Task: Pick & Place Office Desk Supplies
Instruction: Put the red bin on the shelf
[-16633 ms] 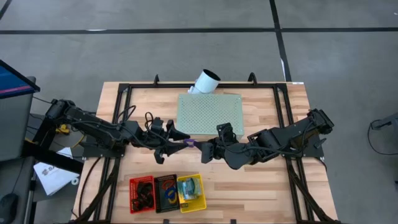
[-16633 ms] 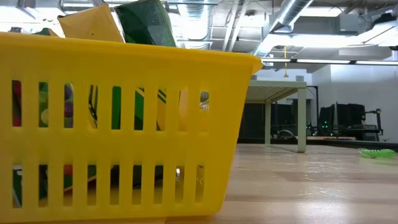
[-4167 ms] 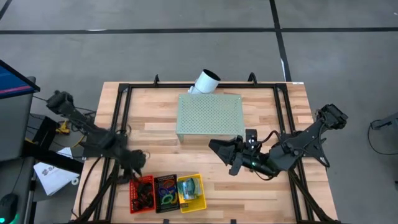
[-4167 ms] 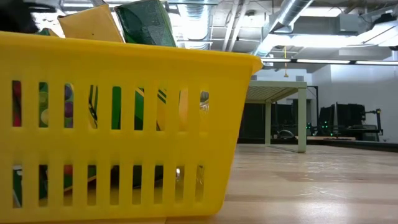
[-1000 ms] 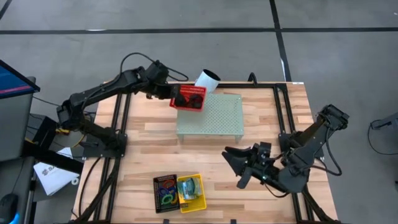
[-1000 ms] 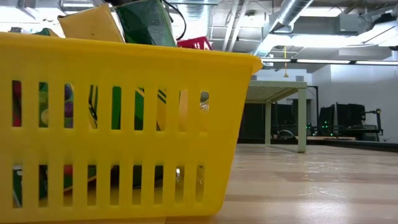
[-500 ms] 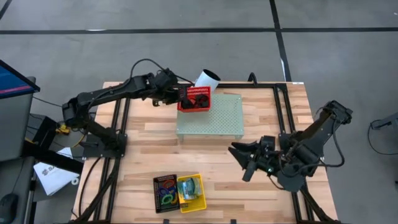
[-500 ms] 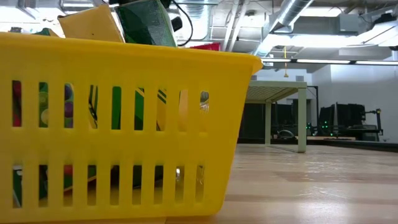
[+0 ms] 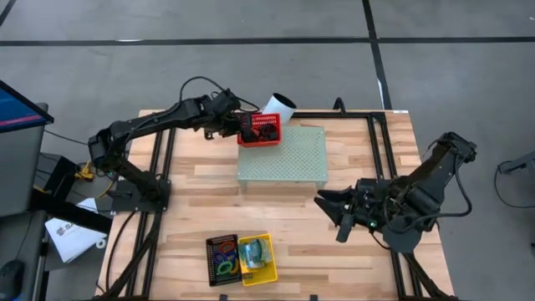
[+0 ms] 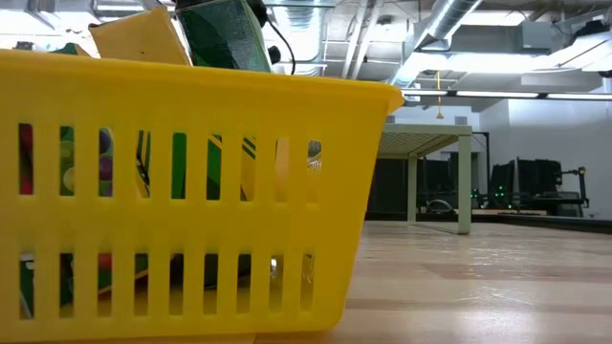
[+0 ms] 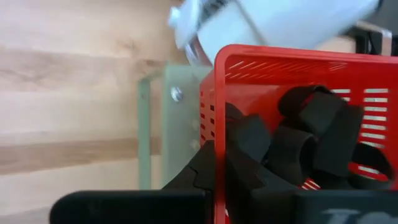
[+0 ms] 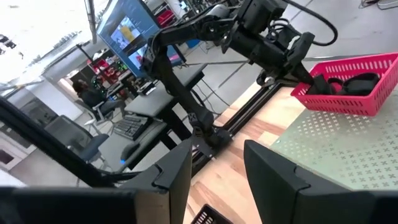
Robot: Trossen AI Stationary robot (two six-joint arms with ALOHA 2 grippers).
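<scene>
A robotics lab or workshop, likely in an industrial hall: a wooden table (image 9: 209, 188) on a black metal frame (image 9: 163, 159) stands on grey concrete floor (image 9: 251, 50) with dark marked lines, exposed ceiling ducts (image 10: 449, 29) run overhead, and a monitor (image 12: 134, 31) with a keyboard (image 12: 127, 126) sits beside it.

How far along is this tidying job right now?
Already sorted: crayon boxes in the yellow slotted basket, coloured loops in the black basket beside it near the table's front edge. In hand: the left gripper holds the red basket of black straps over the pale green perforated block. Setting it down remains; the right gripper waits open.
</scene>
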